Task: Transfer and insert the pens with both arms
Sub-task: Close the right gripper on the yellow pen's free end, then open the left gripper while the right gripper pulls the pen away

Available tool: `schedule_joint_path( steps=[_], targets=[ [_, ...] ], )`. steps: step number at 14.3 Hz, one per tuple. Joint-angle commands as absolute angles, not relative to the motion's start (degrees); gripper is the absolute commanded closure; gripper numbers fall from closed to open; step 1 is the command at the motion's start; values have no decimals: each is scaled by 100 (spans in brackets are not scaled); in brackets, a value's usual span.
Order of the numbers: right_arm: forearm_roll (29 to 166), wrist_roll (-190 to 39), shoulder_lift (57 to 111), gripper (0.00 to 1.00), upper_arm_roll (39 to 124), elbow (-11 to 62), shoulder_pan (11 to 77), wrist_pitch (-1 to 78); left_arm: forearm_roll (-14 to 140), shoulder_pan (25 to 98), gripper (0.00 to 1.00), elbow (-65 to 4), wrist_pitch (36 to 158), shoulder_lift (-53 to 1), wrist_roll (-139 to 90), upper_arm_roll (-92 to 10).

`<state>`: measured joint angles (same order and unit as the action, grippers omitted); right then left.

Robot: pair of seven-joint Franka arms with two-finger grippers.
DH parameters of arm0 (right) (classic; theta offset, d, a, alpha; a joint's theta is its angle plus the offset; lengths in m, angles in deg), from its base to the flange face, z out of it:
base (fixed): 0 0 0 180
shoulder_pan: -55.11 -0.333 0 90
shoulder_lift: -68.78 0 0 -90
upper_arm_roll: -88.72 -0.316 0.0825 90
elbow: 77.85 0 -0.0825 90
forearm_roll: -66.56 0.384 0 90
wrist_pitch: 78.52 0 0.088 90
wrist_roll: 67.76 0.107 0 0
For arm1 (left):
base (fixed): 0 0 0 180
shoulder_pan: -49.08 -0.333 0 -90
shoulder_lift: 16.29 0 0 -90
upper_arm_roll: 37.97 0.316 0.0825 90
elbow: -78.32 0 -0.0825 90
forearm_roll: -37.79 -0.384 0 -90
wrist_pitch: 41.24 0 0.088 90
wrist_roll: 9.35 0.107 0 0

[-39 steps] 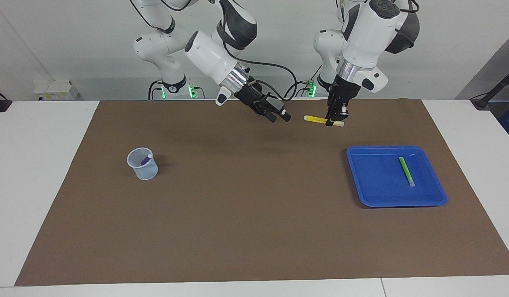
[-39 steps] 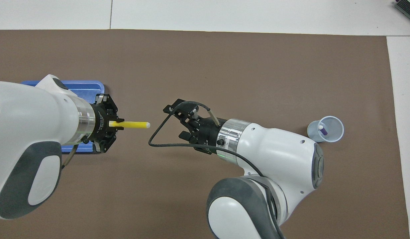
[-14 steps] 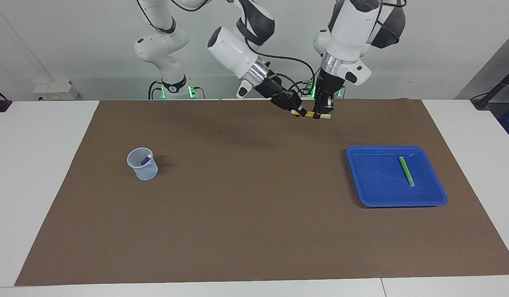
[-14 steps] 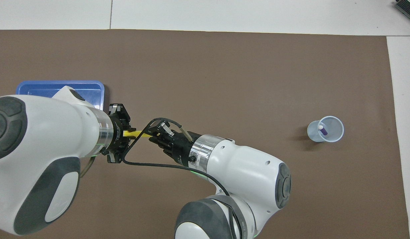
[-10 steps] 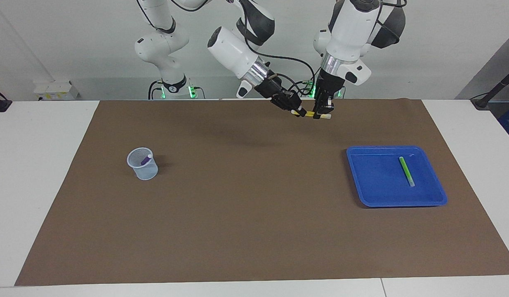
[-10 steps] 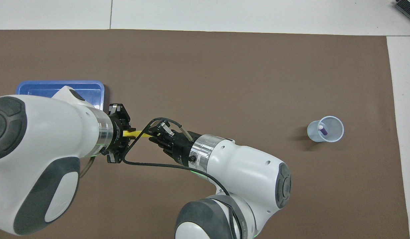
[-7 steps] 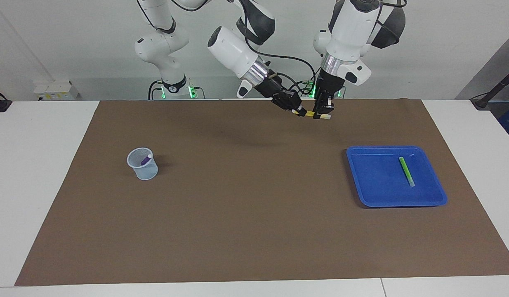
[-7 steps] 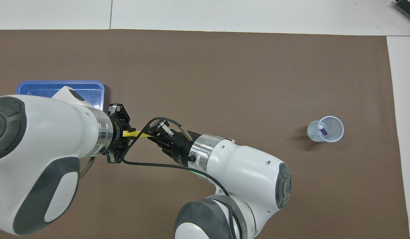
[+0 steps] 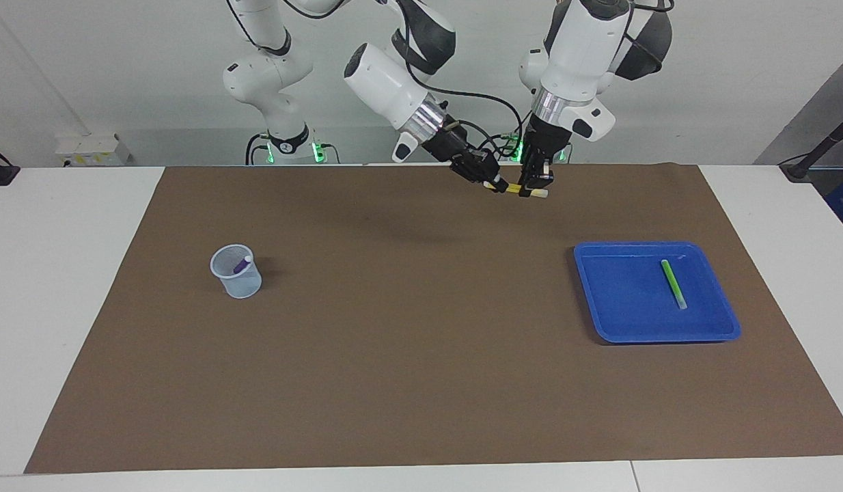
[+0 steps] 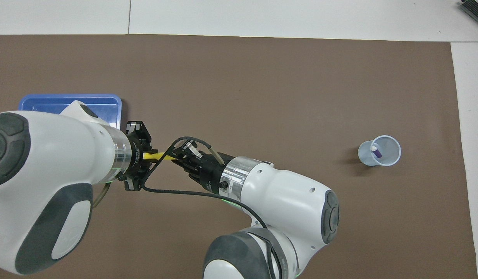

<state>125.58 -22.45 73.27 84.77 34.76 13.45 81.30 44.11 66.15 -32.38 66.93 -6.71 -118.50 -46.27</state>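
Observation:
The yellow pen (image 9: 514,189) (image 10: 157,156) hangs level in the air over the brown mat, close to the robots. My left gripper (image 9: 535,189) (image 10: 141,155) is shut on its end toward the blue tray. My right gripper (image 9: 494,184) (image 10: 176,157) is closing on its other end. The green pen (image 9: 673,283) lies in the blue tray (image 9: 613,301) (image 10: 68,101); in the overhead view my left arm hides it. The purple pen (image 9: 241,264) (image 10: 376,152) stands tilted in the translucent cup (image 9: 238,283) (image 10: 386,159).
A brown mat (image 9: 408,355) covers most of the white table. The tray sits toward the left arm's end, the cup toward the right arm's end. A black cable (image 10: 165,190) loops from the right wrist over the pen.
The right gripper came in from the cup's side to the pen and is now closing on its free end. The left gripper has kept its hold, and both arms have stood still since.

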Motion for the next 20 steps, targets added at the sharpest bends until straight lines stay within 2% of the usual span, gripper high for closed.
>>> schedule_joint_path(
  steps=[1,4,5,6,8,9,14,18,20],
  targets=[
    [12721,-2434,7414,100,8459,3386,1397,8180,4315,6648,100,-3365,6625,-513,-11649,-4588],
    [12712,-2434,7414,100,8459,3386,1397,8180,4315,6639,71,-3374,6617,-504,-11622,-4588],
    [12712,-2434,7414,100,8459,3377,1406,8180,4324,6648,47,-3374,6625,-504,-11613,-4588],
    [12712,-2434,7414,100,8459,3386,1406,8180,4324,6648,36,-3366,6625,-504,-11561,-4588],
    [12694,-2521,7414,100,8468,3386,1415,8110,4315,6665,5,-3374,6617,-504,-11412,-4588],
    [12703,-2696,7405,100,8468,3386,1458,8057,4315,6665,1,-3374,6625,-504,-11411,-4588],
    [12677,-3197,7353,100,8476,3421,1661,7531,4324,6648,0,-3383,6617,-442,-11288,-4588],
    [12493,-4189,7282,100,8503,3456,2169,6548,4324,6630,0,-3392,6617,-442,-11279,-4588],
    [11907,-4463,7256,100,8503,3456,2459,6011,4324,6622,0,-3418,6617,-434,-11070,-4588]
  ],
)
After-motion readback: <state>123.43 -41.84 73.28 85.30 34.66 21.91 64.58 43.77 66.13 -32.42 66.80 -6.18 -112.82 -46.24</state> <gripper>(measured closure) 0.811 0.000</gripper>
